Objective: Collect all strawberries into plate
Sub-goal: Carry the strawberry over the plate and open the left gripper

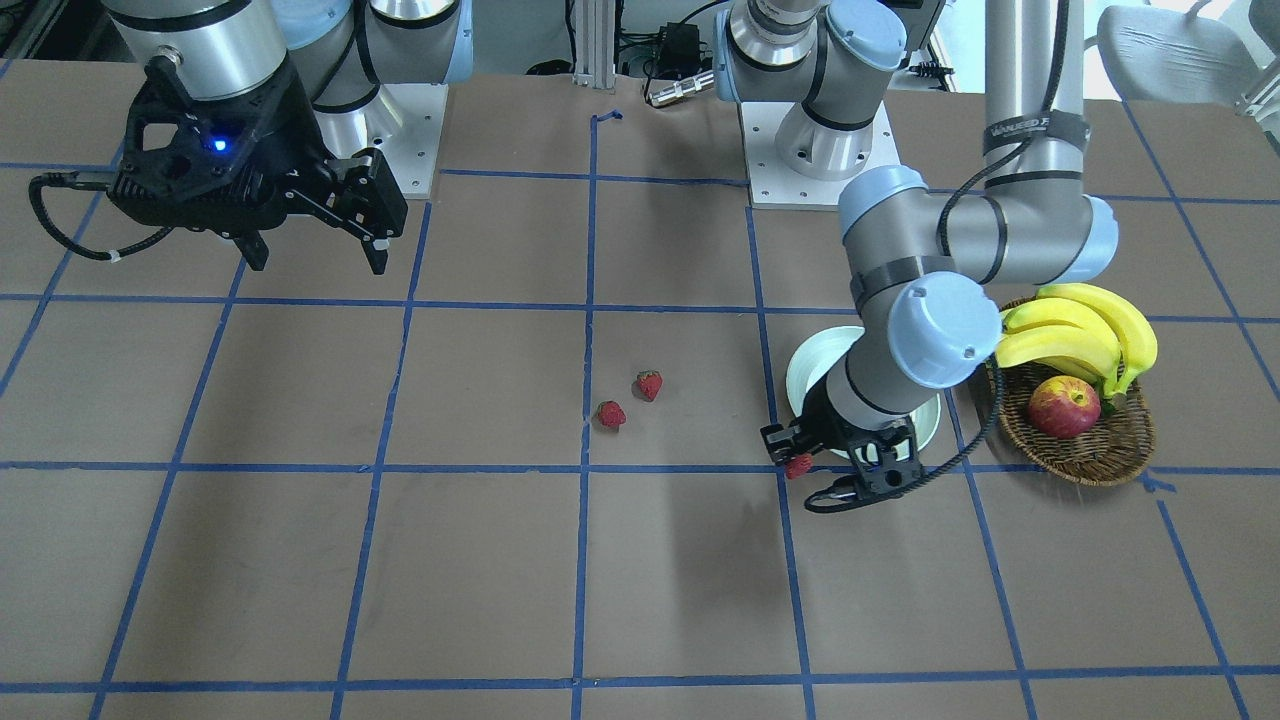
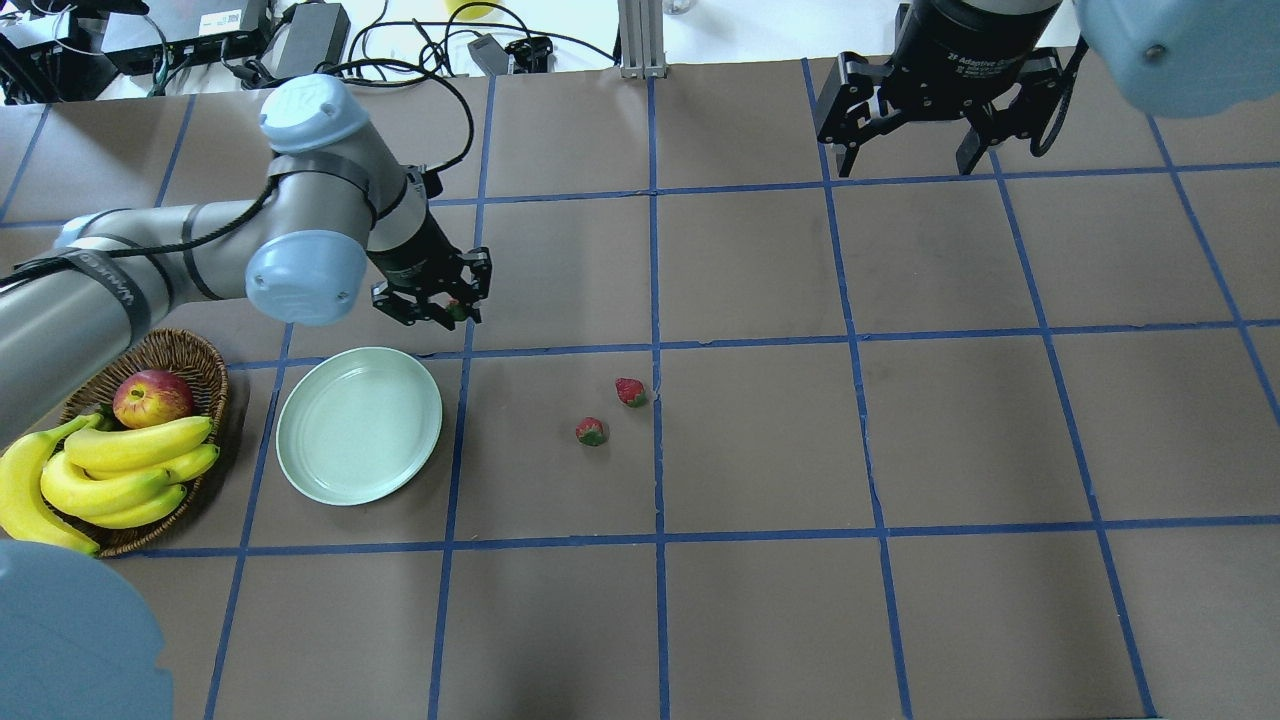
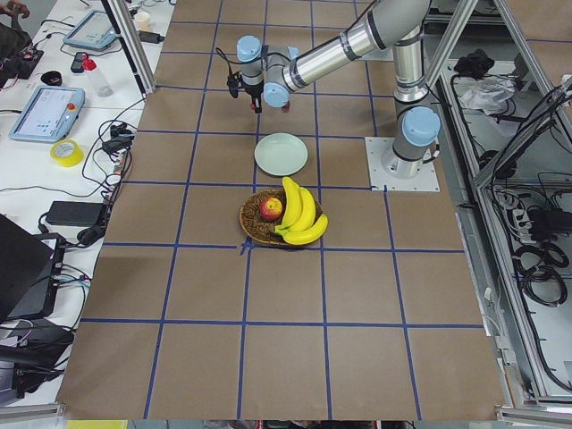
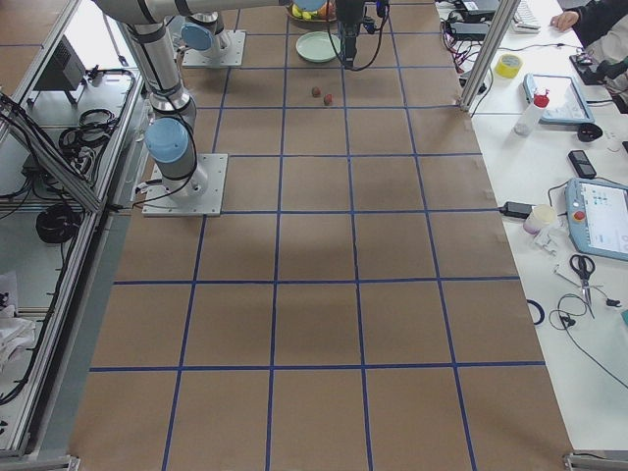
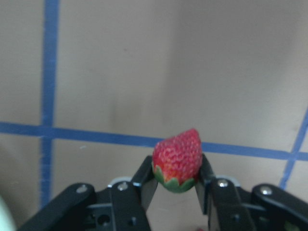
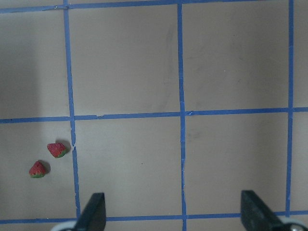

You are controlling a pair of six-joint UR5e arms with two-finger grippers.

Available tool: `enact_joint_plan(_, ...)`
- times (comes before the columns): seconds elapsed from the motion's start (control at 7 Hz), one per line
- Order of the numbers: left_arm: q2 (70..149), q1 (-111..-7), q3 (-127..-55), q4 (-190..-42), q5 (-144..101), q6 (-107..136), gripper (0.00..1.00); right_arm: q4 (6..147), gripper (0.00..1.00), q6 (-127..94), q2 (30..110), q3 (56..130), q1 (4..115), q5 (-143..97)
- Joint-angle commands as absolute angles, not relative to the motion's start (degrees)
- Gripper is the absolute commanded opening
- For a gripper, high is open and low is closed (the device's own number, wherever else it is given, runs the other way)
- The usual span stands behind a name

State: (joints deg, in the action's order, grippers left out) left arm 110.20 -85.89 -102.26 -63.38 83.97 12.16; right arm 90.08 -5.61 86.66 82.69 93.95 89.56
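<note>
- The plate (image 2: 358, 425), pale mint and round, sits flat on the table (image 2: 760, 620). In the overhead view, all three strawberries are outside its rim.
- The left gripper (image 2: 440, 305) hangs at about 1 o'clock from the plate, just past the rim. Its fingers (image 5: 144, 180) are drawn in narrow and pinch the held strawberry (image 5: 177, 161) by its sides. The green cap faces the wrist and the red tip points away.
- In the left wrist view, brown table and a blue tape line (image 5: 96, 135) lie beneath the held strawberry, not the plate.
- The loose strawberries (image 2: 630, 391) (image 2: 591, 431) lie on the table at 3 o'clock from the plate, well apart from it. They are near each other, the farther one at roughly 2 o'clock from the nearer.
- The wicker basket (image 2: 190, 355) stands at 9 o'clock from the plate, just beside it. It holds a red-yellow apple (image 2: 152, 397) and a bunch of bananas (image 2: 130, 460) that spills over its near rim.
- The right gripper (image 2: 910, 165) hovers high at about 2 o'clock from the loose strawberries, fingers spread wide with nothing between them.
</note>
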Motion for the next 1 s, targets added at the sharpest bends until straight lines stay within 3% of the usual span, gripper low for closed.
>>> enact_joint_plan(0.0,107.41,-77.63,-102.83,-74.22,88.12,5.73,0.0,90.26,1.0,-5.71,86.66,82.71,93.96,89.47)
enact_joint_plan(0.29,106.96,-76.99,-107.12,-75.24,90.7,5.54,0.0,90.26,1.0,-5.8,86.66,82.88,94.04,89.3)
enact_joint_plan(0.43,107.05,-76.99,-107.4,-74.8,93.14,5.02,0.7,90.26,1.0,-6.15,86.75,83.23,94.04,89.04)
enact_joint_plan(0.57,106.79,-76.99,-107.14,-74.62,93.25,4.92,1.0,90.26,1.0,-6.07,86.75,83.23,94.04,89.03)
enact_joint_plan(0.86,106.18,-78.56,-106.0,-73.31,92.03,5.97,1.0,90.35,1.0,-6.06,86.75,83.23,94.04,89.03)
